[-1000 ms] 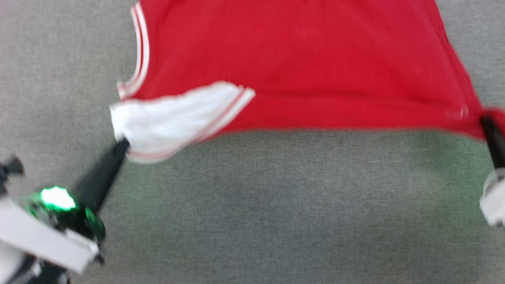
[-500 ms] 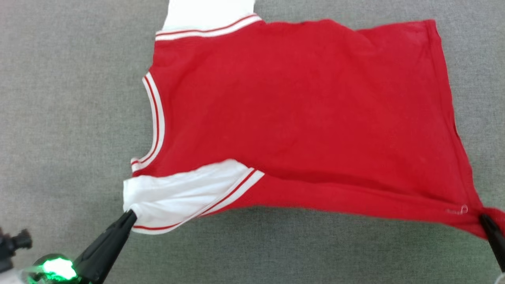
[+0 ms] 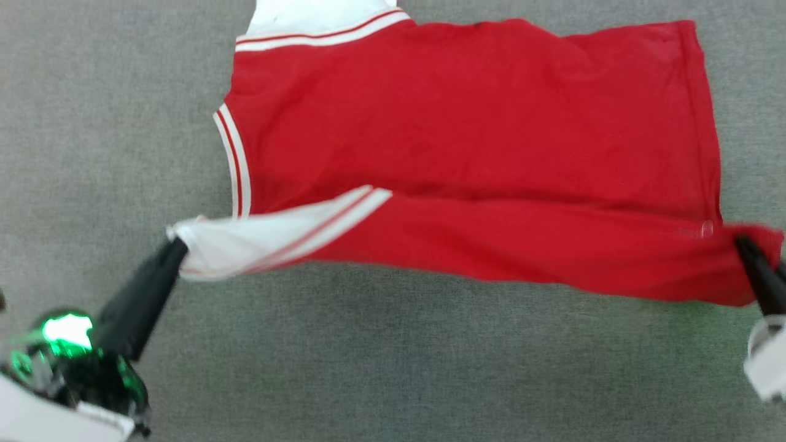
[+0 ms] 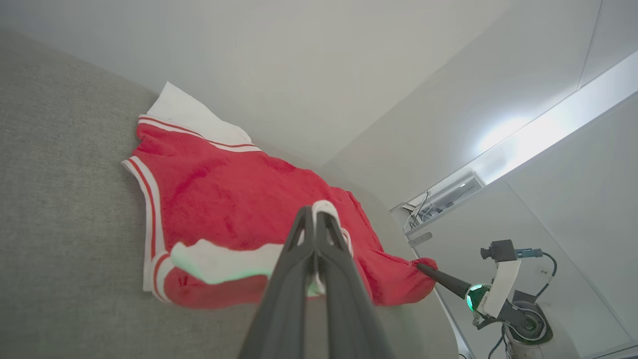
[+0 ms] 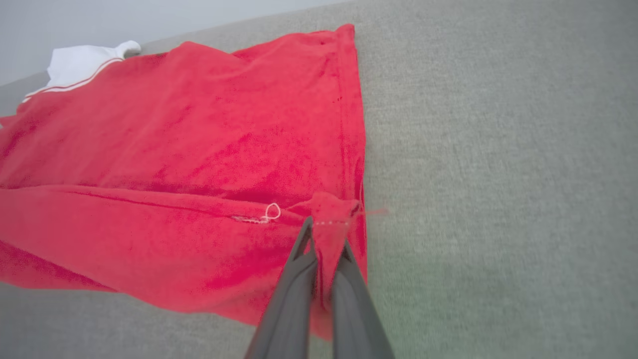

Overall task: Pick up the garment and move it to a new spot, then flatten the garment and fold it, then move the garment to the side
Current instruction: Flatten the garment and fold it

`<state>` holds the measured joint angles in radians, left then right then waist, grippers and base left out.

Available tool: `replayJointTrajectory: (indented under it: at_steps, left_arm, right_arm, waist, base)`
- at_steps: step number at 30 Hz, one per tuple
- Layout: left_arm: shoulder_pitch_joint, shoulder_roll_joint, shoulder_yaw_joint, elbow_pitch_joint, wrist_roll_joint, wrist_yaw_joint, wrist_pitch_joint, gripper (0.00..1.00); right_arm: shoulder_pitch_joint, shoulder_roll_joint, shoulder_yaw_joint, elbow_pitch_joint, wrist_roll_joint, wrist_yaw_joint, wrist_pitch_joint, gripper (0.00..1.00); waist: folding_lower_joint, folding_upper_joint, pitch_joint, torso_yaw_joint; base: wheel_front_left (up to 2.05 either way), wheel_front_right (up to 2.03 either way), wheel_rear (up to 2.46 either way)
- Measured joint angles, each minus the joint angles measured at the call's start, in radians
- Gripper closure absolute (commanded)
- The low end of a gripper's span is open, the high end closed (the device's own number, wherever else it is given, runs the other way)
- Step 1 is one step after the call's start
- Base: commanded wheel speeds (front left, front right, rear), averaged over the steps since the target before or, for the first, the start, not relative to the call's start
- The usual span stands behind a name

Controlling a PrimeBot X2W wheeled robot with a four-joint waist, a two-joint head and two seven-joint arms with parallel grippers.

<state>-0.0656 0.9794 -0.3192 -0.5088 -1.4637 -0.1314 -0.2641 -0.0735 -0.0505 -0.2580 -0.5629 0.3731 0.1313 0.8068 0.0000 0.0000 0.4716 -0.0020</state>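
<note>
Head view shows the garment (image 3: 466,135) spread on the grey bench (image 3: 393,368), near edge lifted; my left fingers (image 3: 174,250) pinch its white sleeve (image 3: 258,239), my right fingers (image 3: 744,247) its red hem corner (image 3: 764,236).

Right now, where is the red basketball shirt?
In the head view the red jersey lies spread across the grey surface, near edge pinched by the left jaws at a white sleeve and the right jaws at a red corner.
</note>
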Motion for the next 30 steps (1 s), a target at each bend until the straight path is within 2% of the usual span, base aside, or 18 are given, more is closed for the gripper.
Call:
replayJointTrajectory:
  at_steps: [7, 10, 14, 17, 22, 27, 28, 30]
  left_arm:
    - [-0.130, -0.020, -0.058, 0.107, -0.019, 0.000, 0.000, 1.00]
    - [-0.158, -0.028, -0.089, 0.164, 0.005, 0.000, 0.000, 1.00]
    - [-0.197, -0.065, -0.120, 0.254, 0.047, 0.000, 0.000, 1.00]
    - [-0.219, -0.069, -0.143, 0.323, 0.110, 0.000, 0.000, 1.00]
    - [-0.262, -0.100, -0.161, 0.396, 0.154, 0.000, 0.000, 1.00]
    - [-0.304, -0.098, -0.200, 0.438, 0.204, 0.000, 0.000, 1.00]
    - [-0.310, -0.097, -0.207, 0.453, 0.210, 0.000, 0.000, 0.96]
    - [-0.325, -0.094, -0.232, 0.469, 0.226, 0.000, 0.000, 0.64]
  right_arm:
    - [-0.189, 0.001, 0.027, 0.158, -0.074, 0.000, -0.002, 1.00]
    - [-0.233, 0.000, 0.028, 0.208, -0.095, 0.000, -0.026, 1.00]
    - [-0.254, 0.001, 0.026, 0.266, -0.115, 0.000, -0.059, 1.00]
    - [-0.263, 0.001, 0.026, 0.295, -0.131, 0.000, -0.085, 1.00]
    - [-0.261, 0.000, 0.026, 0.319, -0.137, 0.000, -0.126, 1.00]
    - [-0.261, 0.000, 0.029, 0.339, -0.144, 0.000, -0.165, 1.00]
    - [-0.262, 0.000, 0.032, 0.344, -0.146, 0.000, -0.171, 1.00]
    - [-0.262, 0.000, 0.036, 0.356, -0.146, 0.000, -0.183, 1.00]
  waist:
    - [0.0000, 0.0000, 0.037, 0.008]
    - [0.0000, 0.0000, 0.053, 0.009]
    - [0.0000, 0.0000, 0.075, 0.015]
    - [0.0000, 0.0000, 0.089, 0.018]
    - [0.0000, 0.0000, 0.105, 0.023]
    - [0.0000, 0.0000, 0.112, 0.020]
    - [0.0000, 0.0000, 0.111, 0.018]
    - [0.0000, 0.0000, 0.106, 0.017]
  base:
    - [0.00, 0.00, 0.00]
    - [0.00, 0.00, 0.00]
    - [0.00, 0.00, 0.00]
    - [0.00, 0.00, 0.00]
    - [0.00, 0.00, 0.00]
    - [0.00, 0.00, 0.00]
    - [0.00, 0.00, 0.00]
    - [0.00, 0.00, 0.00]
